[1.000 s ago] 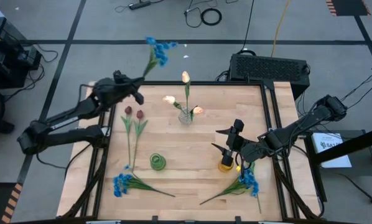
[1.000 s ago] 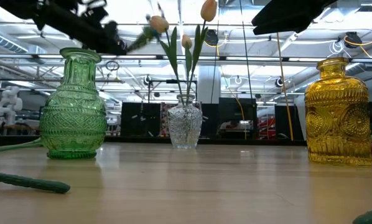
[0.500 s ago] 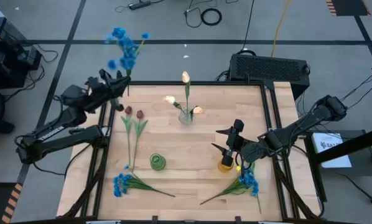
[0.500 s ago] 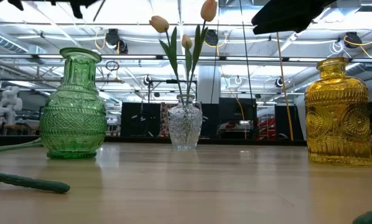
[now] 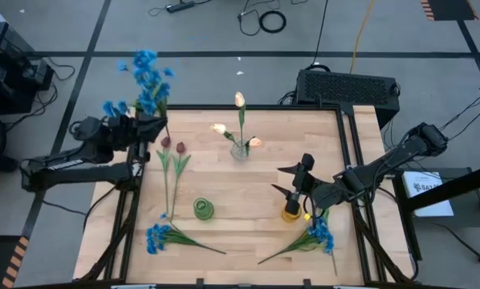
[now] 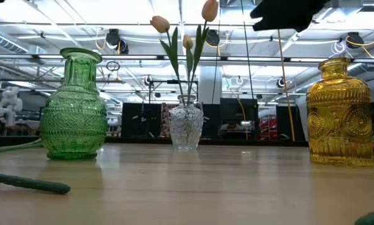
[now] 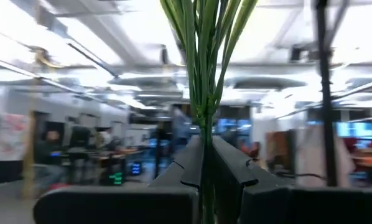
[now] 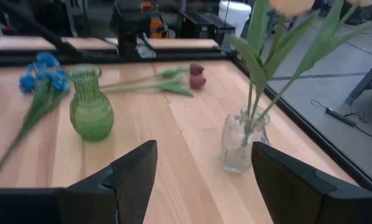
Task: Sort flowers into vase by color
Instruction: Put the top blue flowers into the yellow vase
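From above, the left gripper holds a blue clustered flower stem upright, over the wooden table's back left corner. The left wrist view shows its fingers clamping green stalks. The right gripper spreads wide above that table, beside the yellow glass vase.

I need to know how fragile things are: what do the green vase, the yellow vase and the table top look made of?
Green vase: likely pressed glass, translucent with an embossed pattern. Yellow vase: apparently the same, amber and see-through. Table top: pale wood, visible plank seams, smooth finish.
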Motion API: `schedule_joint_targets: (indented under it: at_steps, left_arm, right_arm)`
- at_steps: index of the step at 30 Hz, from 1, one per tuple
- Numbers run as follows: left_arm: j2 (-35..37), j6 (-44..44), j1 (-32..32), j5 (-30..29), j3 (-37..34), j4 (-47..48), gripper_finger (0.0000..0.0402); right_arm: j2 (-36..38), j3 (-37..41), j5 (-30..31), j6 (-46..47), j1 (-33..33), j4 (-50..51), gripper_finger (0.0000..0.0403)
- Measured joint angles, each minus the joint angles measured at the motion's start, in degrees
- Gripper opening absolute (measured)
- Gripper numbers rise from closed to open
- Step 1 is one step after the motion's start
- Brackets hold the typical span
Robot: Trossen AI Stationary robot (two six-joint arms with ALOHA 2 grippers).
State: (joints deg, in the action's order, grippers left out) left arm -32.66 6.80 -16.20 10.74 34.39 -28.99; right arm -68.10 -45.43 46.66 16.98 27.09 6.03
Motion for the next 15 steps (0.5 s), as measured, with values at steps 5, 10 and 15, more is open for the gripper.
schedule_joint_targets:
  at_steps: [5,10,15]
  left_arm:
    - [-4.02,-1.99,8.04,0.00,0.00,-5.19,0.0020]
    - [-10.00,-5.02,15.79,-0.23,0.00,-11.55,0.0017]
    - [-17.25,-6.83,21.64,-1.00,0.00,-19.17,0.0017]
  right_arm:
    - [0.00,0.00,-0.24,-3.01,0.00,-8.19,0.0253]
    - [0.00,0.00,-2.31,-7.52,0.00,-19.90,0.0253]
    - [-0.02,0.00,-11.24,-15.10,0.00,-34.29,0.0253]
